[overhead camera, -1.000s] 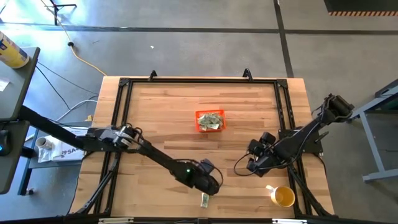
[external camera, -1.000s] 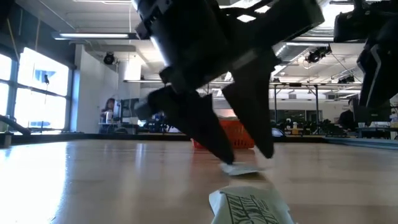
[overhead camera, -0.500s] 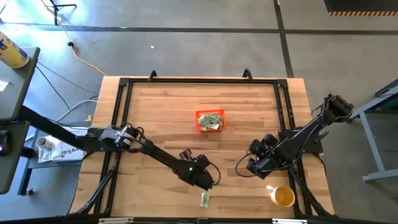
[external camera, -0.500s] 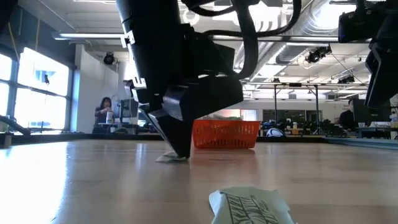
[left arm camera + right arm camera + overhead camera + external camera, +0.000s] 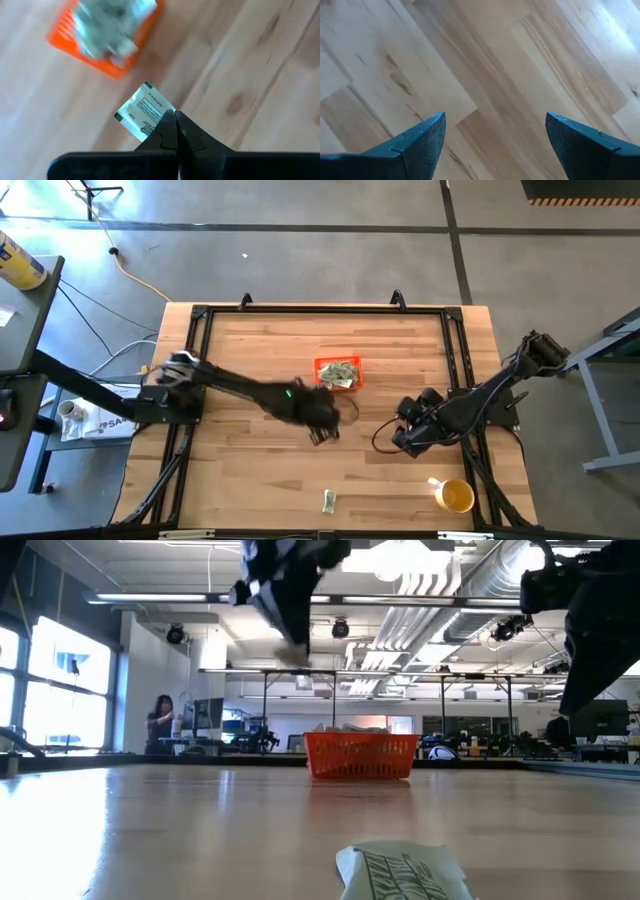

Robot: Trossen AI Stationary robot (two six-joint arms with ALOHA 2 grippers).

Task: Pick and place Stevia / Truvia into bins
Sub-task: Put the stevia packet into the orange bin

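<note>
Pinching tight, my left pincer (image 5: pixel 175 117) is holding one small green-and-white paper sweetener packet (image 5: pixel 143 110) by its corner, hanging above the pale wooden bench (image 5: pixel 250 360) just beside the square orange plastic bin (image 5: pixel 338 373), where more packets are lying heaped. My left arm is reaching slantwise across the planks. My right pincer (image 5: pixel 492 131) is waiting wide apart over bare wood. Another flat packet (image 5: pixel 328 501) is lying near the bench's front edge.
</note>
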